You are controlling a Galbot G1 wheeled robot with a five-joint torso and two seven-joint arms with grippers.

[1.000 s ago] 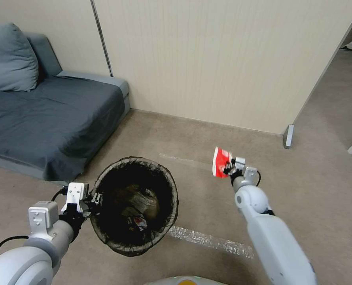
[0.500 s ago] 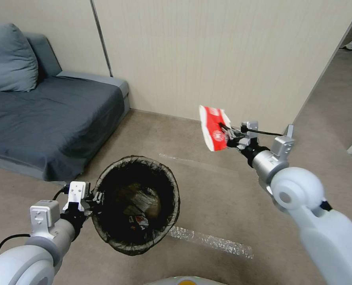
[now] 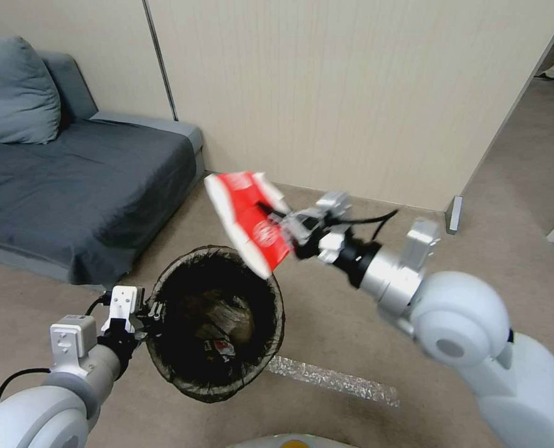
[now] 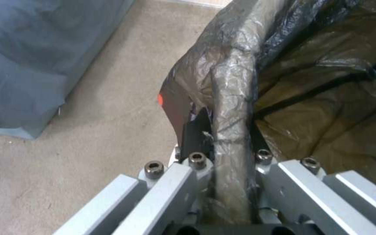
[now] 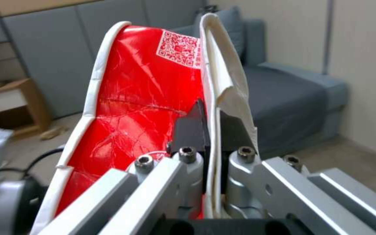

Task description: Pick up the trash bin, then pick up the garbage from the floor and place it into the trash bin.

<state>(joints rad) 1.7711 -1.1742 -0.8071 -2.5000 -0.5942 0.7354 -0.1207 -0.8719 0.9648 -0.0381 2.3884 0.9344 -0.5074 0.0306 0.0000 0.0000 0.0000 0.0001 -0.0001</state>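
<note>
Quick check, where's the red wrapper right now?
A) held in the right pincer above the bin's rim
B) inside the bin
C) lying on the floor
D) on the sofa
A: the right pincer is shut on the red wrapper, whose lower end hangs over the far rim of the bin, which the left pincer grips by its rim.

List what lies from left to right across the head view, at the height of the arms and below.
Left gripper clamped on the rim → trash bin → red-and-white wrapper above the bin's far right rim → right gripper holding it → silver tape strip on the floor, below the right arm.
</note>
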